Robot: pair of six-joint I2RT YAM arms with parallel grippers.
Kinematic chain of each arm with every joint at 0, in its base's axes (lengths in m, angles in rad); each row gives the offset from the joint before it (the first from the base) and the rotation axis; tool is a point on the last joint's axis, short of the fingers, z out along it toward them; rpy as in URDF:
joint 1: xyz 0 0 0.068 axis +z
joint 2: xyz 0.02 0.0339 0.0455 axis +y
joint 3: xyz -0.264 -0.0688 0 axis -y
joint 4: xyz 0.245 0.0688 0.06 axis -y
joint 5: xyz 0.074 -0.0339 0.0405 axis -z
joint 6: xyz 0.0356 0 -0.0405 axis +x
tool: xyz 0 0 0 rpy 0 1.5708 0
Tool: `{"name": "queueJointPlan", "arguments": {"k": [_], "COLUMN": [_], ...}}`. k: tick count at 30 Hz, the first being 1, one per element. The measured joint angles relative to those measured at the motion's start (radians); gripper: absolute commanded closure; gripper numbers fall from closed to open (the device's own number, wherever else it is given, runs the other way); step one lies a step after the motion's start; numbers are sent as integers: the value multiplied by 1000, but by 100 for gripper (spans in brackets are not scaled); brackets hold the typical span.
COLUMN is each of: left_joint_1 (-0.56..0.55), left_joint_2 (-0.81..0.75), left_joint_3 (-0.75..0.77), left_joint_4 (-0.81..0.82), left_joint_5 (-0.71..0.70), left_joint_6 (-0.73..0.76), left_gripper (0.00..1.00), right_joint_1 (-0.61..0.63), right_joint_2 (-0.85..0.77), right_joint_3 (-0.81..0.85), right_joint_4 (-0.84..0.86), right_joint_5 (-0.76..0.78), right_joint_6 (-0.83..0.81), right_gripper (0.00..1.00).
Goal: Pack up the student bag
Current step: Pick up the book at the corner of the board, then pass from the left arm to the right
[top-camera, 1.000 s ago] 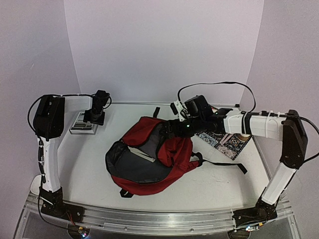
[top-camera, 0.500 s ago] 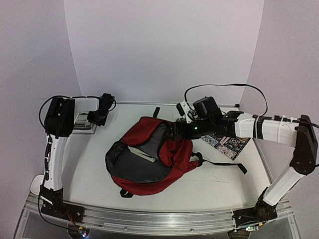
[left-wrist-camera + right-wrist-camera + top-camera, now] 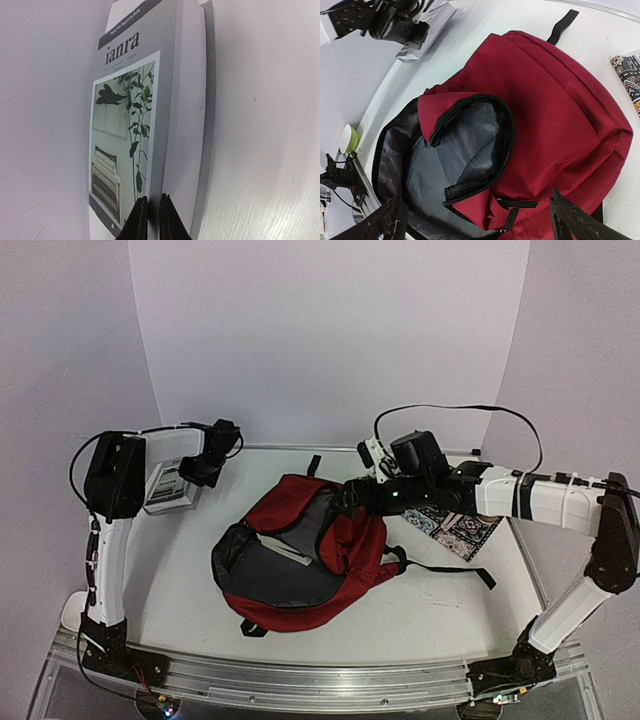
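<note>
Pinching the book (image 3: 132, 125), the left claw (image 3: 152, 218) is closed; the right claw (image 3: 481, 221) gapes above the student bag (image 3: 555, 100).

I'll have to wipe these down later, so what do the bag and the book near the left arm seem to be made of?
Bag: soft woven fabric in matte dark red, probably synthetic; it slumps and creases. Lining: thin grey sheet, faintly shiny and crinkled, perhaps nylon-like. Book: paper, with a smooth printed cover; the white page block shows along its edge.
</note>
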Motion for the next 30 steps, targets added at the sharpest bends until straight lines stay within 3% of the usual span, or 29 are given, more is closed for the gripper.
{"name": "queueJointPlan", "arguments": {"k": [15, 24, 30], "left_joint_1": [-189, -432, -605], "left_joint_2": [-332, -519, -560], "left_joint_3": [-160, -291, -354], "left_joint_4": [-93, -104, -106], "left_joint_5": [0, 1, -53], "left_joint_6": [-63, -110, -152], "left_gripper": [100, 100, 100], "right_joint_1": [0, 0, 3], "right_joint_2": [-4, -16, -6], "right_joint_3": [0, -28, -69], "right_joint_4": [85, 222, 307], "right_joint_5": [12, 21, 12], "right_joint_6": [101, 271, 382], "right_gripper": [2, 2, 2]}}
